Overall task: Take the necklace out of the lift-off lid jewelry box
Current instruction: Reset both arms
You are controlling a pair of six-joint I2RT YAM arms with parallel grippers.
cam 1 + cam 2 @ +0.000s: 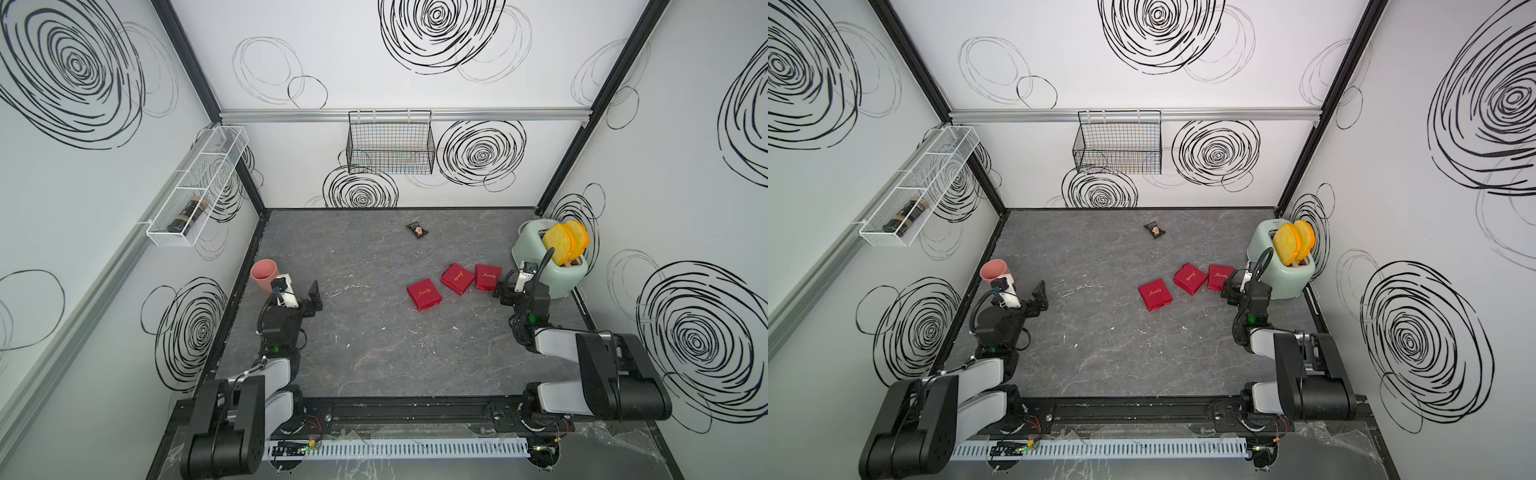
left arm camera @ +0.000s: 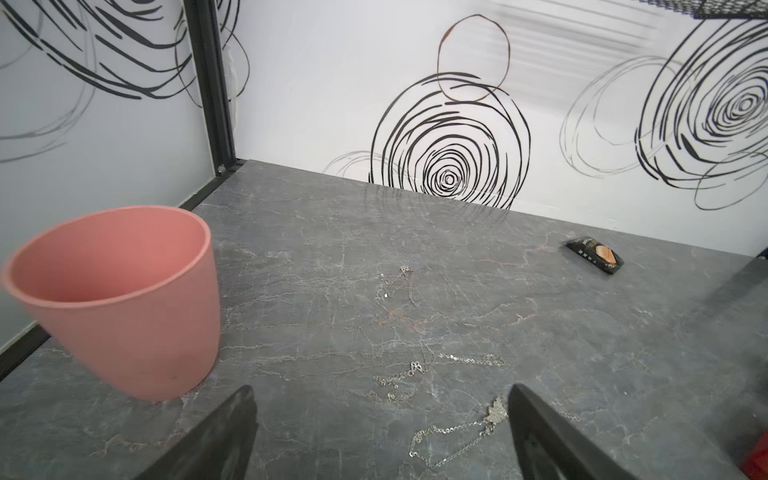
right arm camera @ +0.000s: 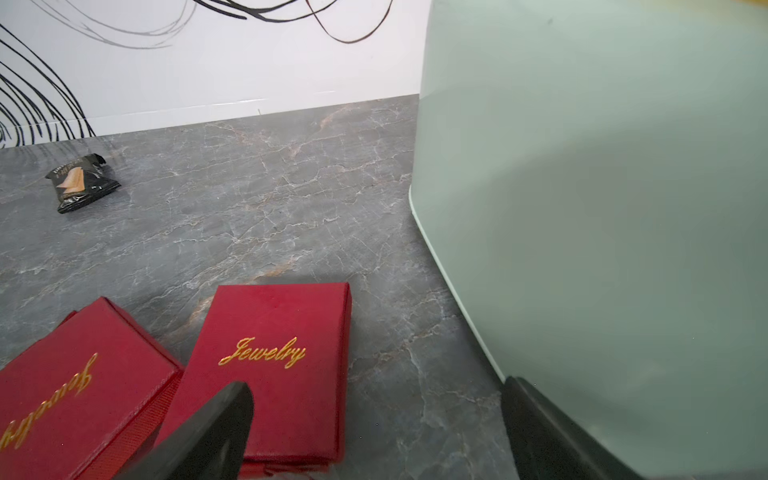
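Three shut red boxes lettered "Jewelry" lie right of the table's middle: left, middle, right. I cannot tell which is the lift-off lid jewelry box. Three thin silvery chains lie loose on the table near the left arm. The nearest necklace lies under my open left gripper, beside one fingertip; two others lie farther out. My right gripper stands open and empty, one finger over the right box, the other against the toaster.
A pink cup stands at the left edge beside the left gripper. The mint toaster with yellow slices is at the right wall. A black snack packet lies near the back. A black wire basket and a white rack hang on the walls.
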